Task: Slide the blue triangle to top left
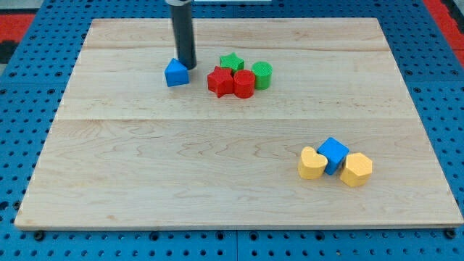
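Touching the blue triangle (176, 73) at its right edge, my tip (188, 66) has no pincer; light, stiff, slides easily.

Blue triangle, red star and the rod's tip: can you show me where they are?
blue triangle (175, 74), camera view, its front face.
red star (220, 80), camera view, its top.
my tip (187, 66), camera view, the rod's very end, beside the blue triangle's right.

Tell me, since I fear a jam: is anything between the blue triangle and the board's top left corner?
Nothing visible. The blue triangle has only bare board toward the view's top left. My tip sits at its upper right edge, and the red and green blocks lie to its right.
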